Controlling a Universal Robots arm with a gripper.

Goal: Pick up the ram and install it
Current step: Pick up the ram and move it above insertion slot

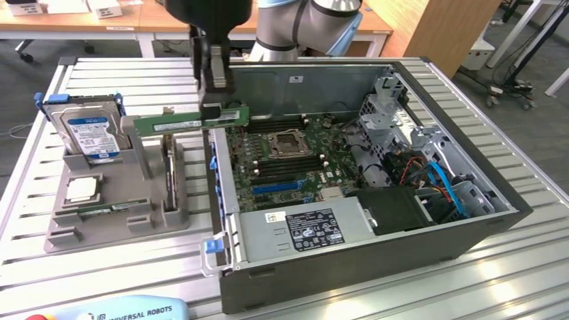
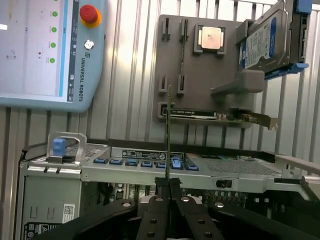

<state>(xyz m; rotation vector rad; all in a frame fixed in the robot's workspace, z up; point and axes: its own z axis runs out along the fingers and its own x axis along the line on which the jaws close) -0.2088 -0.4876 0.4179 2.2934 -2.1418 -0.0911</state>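
My fingers point(image 1: 213, 100) pinch the ram point(image 1: 182, 123) near its middle. It hangs level in open air above the computer case's point(image 1: 356, 267) side edge, one end over the grey holder point(image 1: 116, 223) on the tabletop point(image 1: 498, 280).

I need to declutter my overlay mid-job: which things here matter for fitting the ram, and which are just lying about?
For the job:
- ram, held in the shut tool
- open computer case
- motherboard

Lying about:
- hard drive
- processor chip
- grey holder
- control tablet
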